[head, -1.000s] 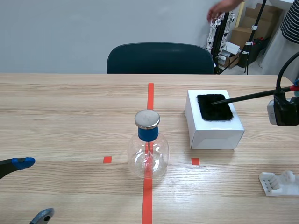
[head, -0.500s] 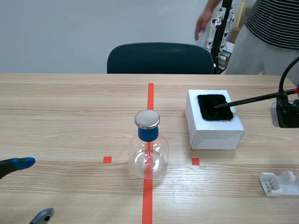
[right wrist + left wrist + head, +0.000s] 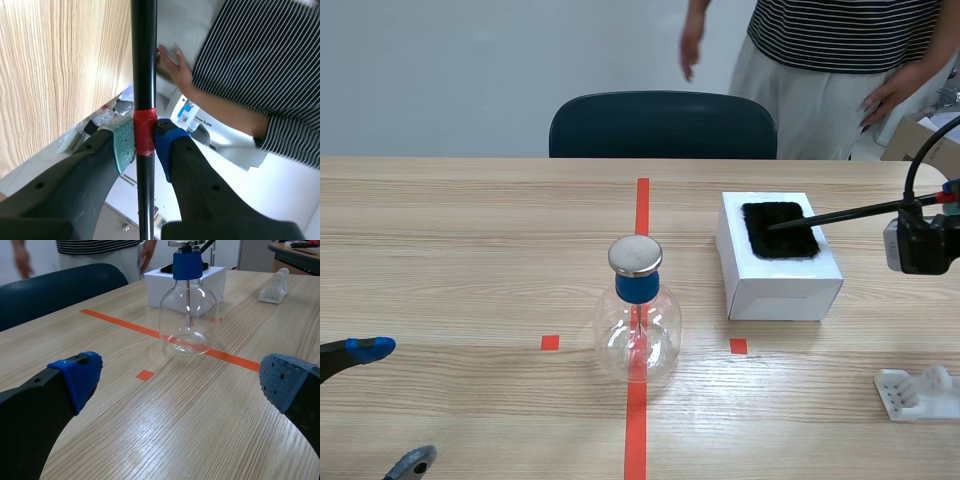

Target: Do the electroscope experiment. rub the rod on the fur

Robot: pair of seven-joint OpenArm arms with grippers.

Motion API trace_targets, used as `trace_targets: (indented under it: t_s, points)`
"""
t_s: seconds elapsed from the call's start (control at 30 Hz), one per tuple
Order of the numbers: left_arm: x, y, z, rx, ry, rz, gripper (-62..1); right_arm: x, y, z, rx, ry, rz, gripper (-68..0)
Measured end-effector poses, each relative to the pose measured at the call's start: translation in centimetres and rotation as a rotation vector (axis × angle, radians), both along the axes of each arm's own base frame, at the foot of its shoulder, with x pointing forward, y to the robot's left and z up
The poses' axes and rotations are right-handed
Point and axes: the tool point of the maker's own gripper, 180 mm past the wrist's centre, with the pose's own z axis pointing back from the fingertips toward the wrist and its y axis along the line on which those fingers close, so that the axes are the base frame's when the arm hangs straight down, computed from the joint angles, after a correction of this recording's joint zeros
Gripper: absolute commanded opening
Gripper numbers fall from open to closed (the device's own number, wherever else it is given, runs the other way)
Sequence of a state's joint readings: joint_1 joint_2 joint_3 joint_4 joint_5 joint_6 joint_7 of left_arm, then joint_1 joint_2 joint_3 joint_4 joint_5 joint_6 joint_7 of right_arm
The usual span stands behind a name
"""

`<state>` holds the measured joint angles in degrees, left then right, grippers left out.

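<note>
Right gripper (image 3: 144,140) is closed on the black rod (image 3: 840,212), with the grey-green and blue pads (image 3: 125,145) clamping it at a band of red tape near its outer end. The gripper itself sits off the right side of the white box (image 3: 780,285), raised above the table (image 3: 470,250). The rod slants from there in over the box, and its tip sits on the black fur (image 3: 780,230), which lies flat on top of the box; tip is toward the fur's middle-left, looks touching. The glass flask (image 3: 638,335) with the blue collar and metal cap stands upright on the red tape line, left of the box and a bit nearer the robot, apart from it. Left gripper (image 3: 181,377) is wide open and holds nothing, low over the table, far left of the box and well short of the flask. A small white plastic holder (image 3: 918,392) lies on the table to the right of the box, closer to the robot. Beyond the box, past the table's far edge, is a dark chair (image 3: 663,125), and a person (image 3: 840,40) in a striped shirt stands behind it.
</note>
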<state>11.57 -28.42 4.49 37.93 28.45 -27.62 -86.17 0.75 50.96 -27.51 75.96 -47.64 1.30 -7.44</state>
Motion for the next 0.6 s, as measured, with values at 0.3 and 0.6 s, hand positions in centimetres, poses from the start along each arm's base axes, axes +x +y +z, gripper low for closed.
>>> trace_targets:
  t_s: [0.3,0.6]
  points:
    - [0.0,0.0,0.0,0.0,0.0,0.0,1.4,0.2,-0.7,-0.1,-0.007,0.0,-0.016,-67.7]
    - [0.0,0.0,0.0,0.0,0.0,0.0,1.4,0.4,0.6,-0.5,0.038,-0.005,-0.012,-67.7]
